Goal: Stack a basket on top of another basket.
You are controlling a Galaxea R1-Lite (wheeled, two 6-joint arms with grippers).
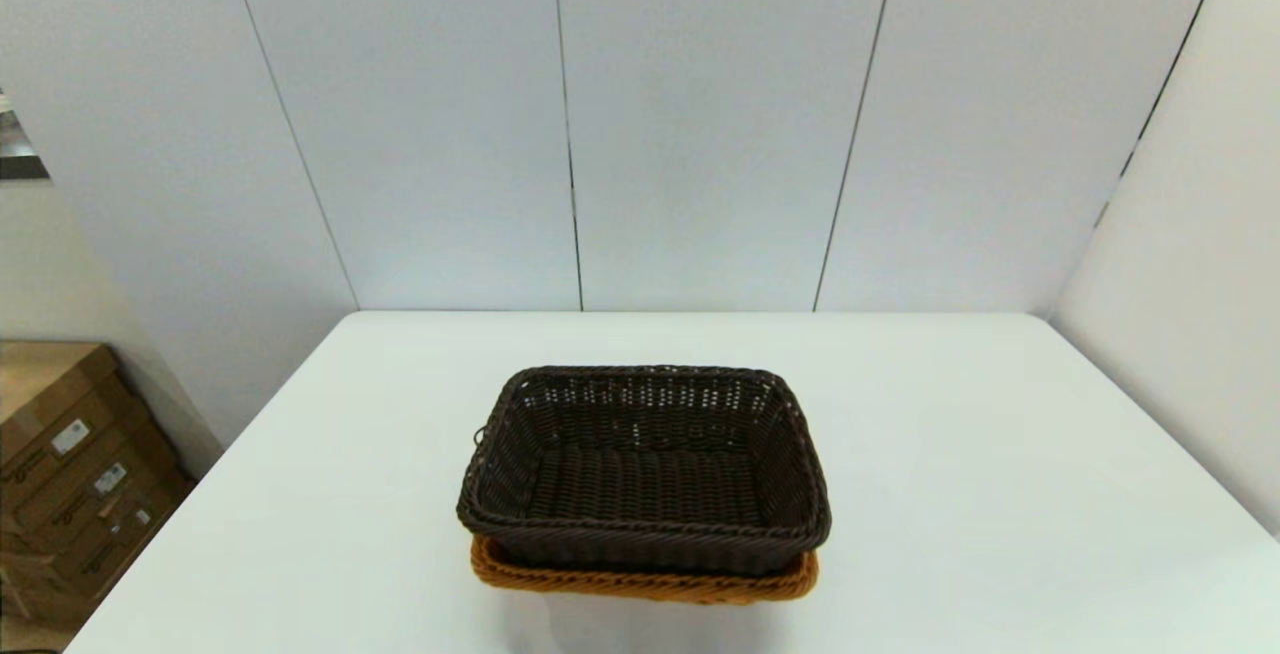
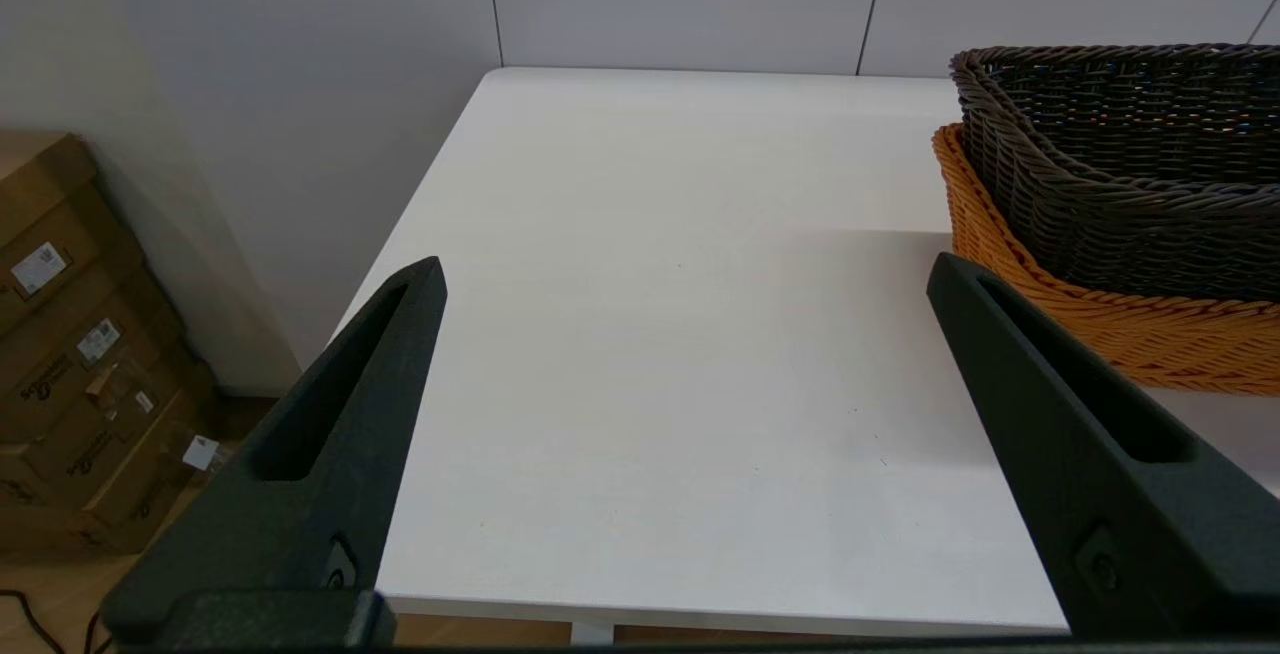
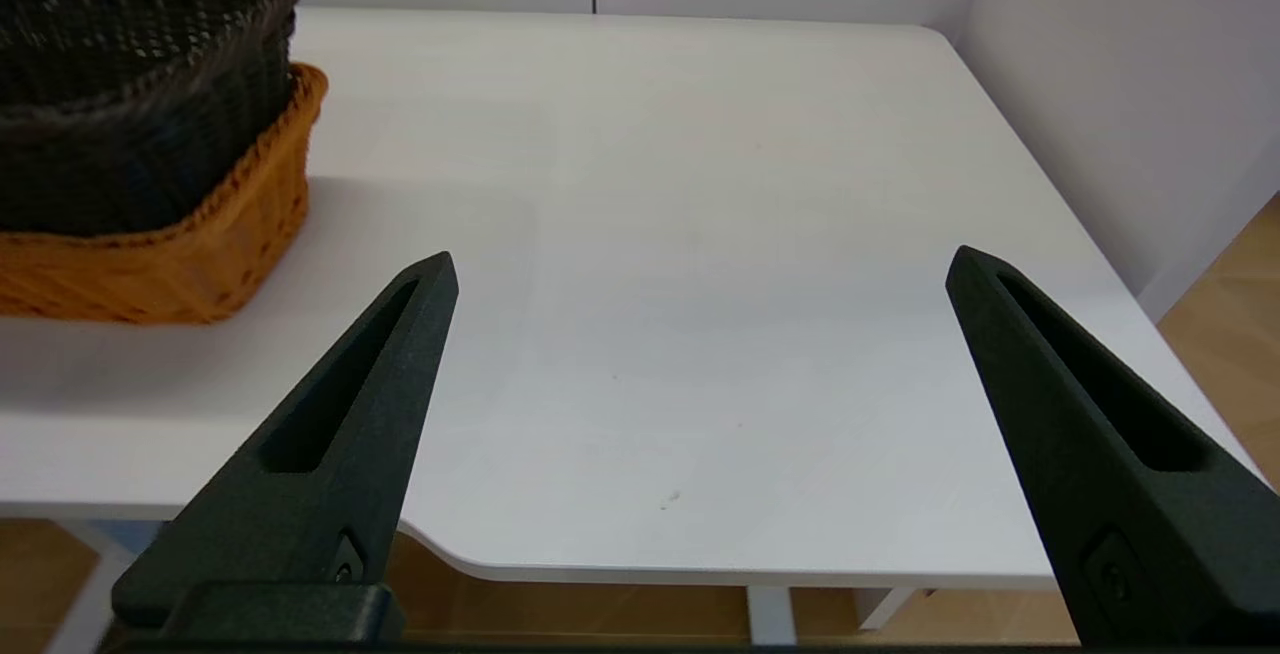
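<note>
The dark brown basket [image 1: 645,469] sits nested inside the orange-tan basket [image 1: 645,584] near the table's front middle; only the orange rim shows below it in the head view. Both arms are out of the head view. My left gripper [image 2: 685,274] is open and empty, held back at the table's front left edge, with the dark basket [image 2: 1130,154] in the orange one [image 2: 1100,324] off to its side. My right gripper [image 3: 700,269] is open and empty at the front right edge, apart from the dark basket [image 3: 130,94] and orange basket [image 3: 170,264].
The white table [image 1: 1000,454] is backed by grey wall panels, with another wall close along its right side. Brown cardboard boxes [image 1: 70,474] are stacked on the floor left of the table.
</note>
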